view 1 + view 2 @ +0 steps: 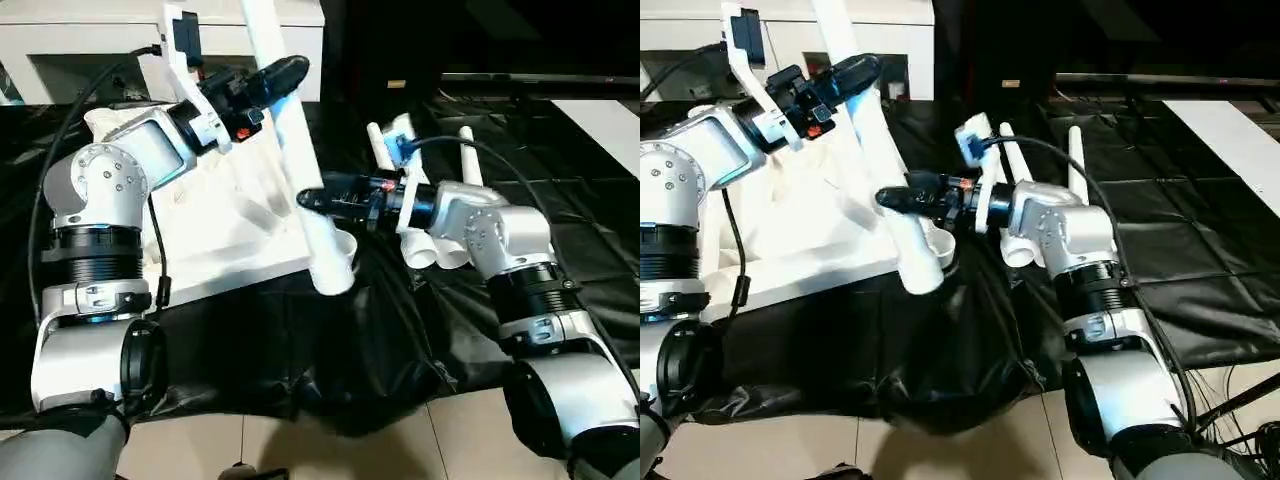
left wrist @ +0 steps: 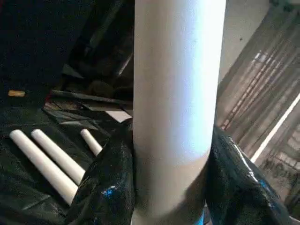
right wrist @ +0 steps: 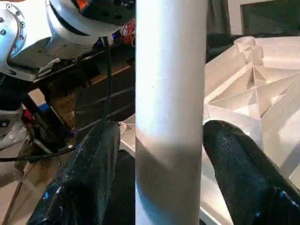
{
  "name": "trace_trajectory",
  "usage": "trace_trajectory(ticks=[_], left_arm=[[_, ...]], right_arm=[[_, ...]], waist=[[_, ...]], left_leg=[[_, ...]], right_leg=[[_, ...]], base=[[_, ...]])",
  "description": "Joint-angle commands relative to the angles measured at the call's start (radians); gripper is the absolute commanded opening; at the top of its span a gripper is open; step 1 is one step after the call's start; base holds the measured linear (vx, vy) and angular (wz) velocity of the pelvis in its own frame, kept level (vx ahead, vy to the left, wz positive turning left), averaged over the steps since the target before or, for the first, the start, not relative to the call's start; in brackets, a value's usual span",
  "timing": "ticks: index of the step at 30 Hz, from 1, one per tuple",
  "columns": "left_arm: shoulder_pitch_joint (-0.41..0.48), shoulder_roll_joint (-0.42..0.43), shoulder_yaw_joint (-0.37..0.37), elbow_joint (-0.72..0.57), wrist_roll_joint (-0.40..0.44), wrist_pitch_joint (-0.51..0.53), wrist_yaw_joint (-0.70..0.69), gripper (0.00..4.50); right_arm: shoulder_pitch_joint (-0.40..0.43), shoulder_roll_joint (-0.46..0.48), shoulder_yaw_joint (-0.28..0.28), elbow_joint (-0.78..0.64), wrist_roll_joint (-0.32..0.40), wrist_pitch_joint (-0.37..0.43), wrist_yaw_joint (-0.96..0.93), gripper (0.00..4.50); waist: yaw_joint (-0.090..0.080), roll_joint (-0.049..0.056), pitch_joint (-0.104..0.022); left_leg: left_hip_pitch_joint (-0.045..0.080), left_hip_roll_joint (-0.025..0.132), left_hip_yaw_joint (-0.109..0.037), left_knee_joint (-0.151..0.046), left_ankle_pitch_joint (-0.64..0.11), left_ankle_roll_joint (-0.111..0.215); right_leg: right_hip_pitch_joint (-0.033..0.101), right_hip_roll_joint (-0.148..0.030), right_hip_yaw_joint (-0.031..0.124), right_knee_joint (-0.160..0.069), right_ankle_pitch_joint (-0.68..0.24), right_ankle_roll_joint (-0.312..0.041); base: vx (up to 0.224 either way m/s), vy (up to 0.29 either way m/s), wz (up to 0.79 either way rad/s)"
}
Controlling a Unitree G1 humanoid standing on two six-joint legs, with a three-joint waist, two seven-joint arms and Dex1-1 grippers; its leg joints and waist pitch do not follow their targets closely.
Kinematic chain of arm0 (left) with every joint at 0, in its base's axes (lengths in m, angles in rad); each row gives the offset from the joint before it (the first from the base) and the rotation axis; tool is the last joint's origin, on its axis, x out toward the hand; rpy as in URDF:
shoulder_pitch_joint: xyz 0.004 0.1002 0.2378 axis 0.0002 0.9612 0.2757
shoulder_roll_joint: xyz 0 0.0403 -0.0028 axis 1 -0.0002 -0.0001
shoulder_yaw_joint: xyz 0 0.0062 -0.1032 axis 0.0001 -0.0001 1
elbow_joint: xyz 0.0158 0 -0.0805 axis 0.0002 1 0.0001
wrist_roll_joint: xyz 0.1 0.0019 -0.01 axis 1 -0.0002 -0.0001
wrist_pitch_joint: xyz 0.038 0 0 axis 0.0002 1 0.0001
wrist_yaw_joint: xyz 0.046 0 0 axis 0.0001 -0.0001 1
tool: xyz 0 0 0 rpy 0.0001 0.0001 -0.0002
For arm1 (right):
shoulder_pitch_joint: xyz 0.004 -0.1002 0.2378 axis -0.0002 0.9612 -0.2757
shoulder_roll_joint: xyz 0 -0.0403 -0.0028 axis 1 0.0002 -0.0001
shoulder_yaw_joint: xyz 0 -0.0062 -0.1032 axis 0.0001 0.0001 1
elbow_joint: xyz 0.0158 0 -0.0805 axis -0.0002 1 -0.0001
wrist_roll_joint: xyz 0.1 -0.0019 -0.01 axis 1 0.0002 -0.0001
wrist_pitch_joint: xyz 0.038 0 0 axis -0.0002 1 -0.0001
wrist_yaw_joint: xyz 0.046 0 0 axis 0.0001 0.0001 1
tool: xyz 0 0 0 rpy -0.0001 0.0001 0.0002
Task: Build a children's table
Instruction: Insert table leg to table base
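Fitting a leg point(image 1: 300, 170) to the tabletop point(image 1: 215, 215); left gripper point(image 2: 164, 183) clamps it, right gripper point(image 3: 164, 154) straddles it loosely; next, seat its end into the corner socket.

- The left forearm point(image 1: 105, 200) is a silver-grey metal housing with a rounded joint cap ringed by small dark screws.
- Below it sits a black ribbed collar, then a silver band with tiny blue markings.
- A black cable point(image 1: 158, 255) runs down along the left arm's casing.
- The left gripper point(image 1: 268, 78) has glossy black fingers point(image 2: 105, 183), with a small orange-red mark on the dark block behind them.
- A white bracket carrying a small black module rises from the left wrist.
- The right forearm point(image 1: 1060, 235) repeats the silver shell, black ribbed ring and screws.
- The right gripper point(image 1: 902, 200) is black, with shiny rounded fingers point(image 3: 84, 178), a red spot and a white bracket with a blue patch.
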State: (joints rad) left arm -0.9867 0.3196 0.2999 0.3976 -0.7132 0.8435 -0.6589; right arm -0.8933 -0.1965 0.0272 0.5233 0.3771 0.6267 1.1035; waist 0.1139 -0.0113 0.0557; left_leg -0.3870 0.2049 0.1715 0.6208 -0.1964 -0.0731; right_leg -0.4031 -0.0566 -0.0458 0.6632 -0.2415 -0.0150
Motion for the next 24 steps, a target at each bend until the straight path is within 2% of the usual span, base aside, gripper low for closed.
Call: trace_trajectory(ticks=[1, 9, 15, 17, 20, 22, 24], left_arm=[[-0.034, -0.002, 0.009, 0.002, -0.017, 0.016, 0.011, 1.66], [-0.046, -0.003, 0.016, 0.01, -0.027, 0.03, 0.016, 1.66], [-0.045, -0.006, 0.014, 0.002, -0.024, 0.026, 0.022, 1.66], [-0.041, -0.007, -0.002, -0.01, -0.002, 0.005, 0.025, 1.66], [-0.036, -0.006, -0.023, -0.022, 0.024, -0.015, 0.031, 1.66], [-0.028, -0.012, -0.064, -0.045, 0.093, -0.072, 0.08, 1.66], [-0.029, -0.016, -0.065, -0.05, 0.095, -0.073, 0.088, 1.66]], right_arm=[[-0.001, -0.011, 0.017, -0.011, -0.016, 0.017, -0.003, 3.05], [-0.013, -0.031, 0.052, -0.004, -0.038, 0.03, -0.007, 3.05], [-0.001, -0.02, 0.077, -0.014, -0.072, 0.002, -0.058, 3.05], [0.003, 0.003, 0.085, -0.003, -0.098, -0.008, -0.11, 2.77], [0.008, 0.016, 0.095, 0.003, -0.11, -0.013, -0.134, 2.63], [0.014, 0.04, 0.112, 0.01, -0.131, -0.024, -0.186, 2.27], [0.016, 0.047, 0.117, 0.014, -0.139, -0.029, -0.201, 2.22]], waist=[[0.003, -0.003, -0.084], [0.004, -0.003, -0.083], [0.003, 0.0, -0.083], [0.001, -0.001, -0.083], [-0.001, 0.001, -0.084], [-0.002, 0.002, -0.083], [-0.002, 0.002, -0.083]], left_leg=[[0.014, 0.014, -0.002, -0.052, 0.075, 0.052], [0.015, 0.014, -0.003, -0.053, 0.069, 0.042], [0.015, 0.014, -0.003, -0.053, 0.067, 0.038], [0.014, 0.013, -0.003, -0.053, 0.069, 0.036], [0.016, 0.014, -0.005, -0.054, 0.074, 0.031], [0.017, 0.017, -0.005, -0.055, 0.073, 0.029], [0.017, 0.016, -0.005, -0.055, 0.074, 0.025]], right_leg=[[0.074, -0.068, 0.039, -0.047, 0.312, -0.288], [0.075, -0.068, 0.04, -0.048, 0.303, -0.282], [0.075, -0.069, 0.04, -0.048, 0.307, -0.282], [0.076, -0.069, 0.04, -0.048, 0.31, -0.281], [0.075, -0.069, 0.04, -0.047, 0.315, -0.28], [0.075, -0.071, 0.041, -0.048, 0.314, -0.276], [0.075, -0.071, 0.041, -0.047, 0.318, -0.274]], base=[[0.0, 0.0, 0.0], [0.0, 0.0, 0.0], [0.0, 0.0, 0.0], [0.0, 0.0, 0.0], [0.0, 0.0, 0.0], [0.0, 0.0, 0.0], [0.0, 0.0, 0.0]])
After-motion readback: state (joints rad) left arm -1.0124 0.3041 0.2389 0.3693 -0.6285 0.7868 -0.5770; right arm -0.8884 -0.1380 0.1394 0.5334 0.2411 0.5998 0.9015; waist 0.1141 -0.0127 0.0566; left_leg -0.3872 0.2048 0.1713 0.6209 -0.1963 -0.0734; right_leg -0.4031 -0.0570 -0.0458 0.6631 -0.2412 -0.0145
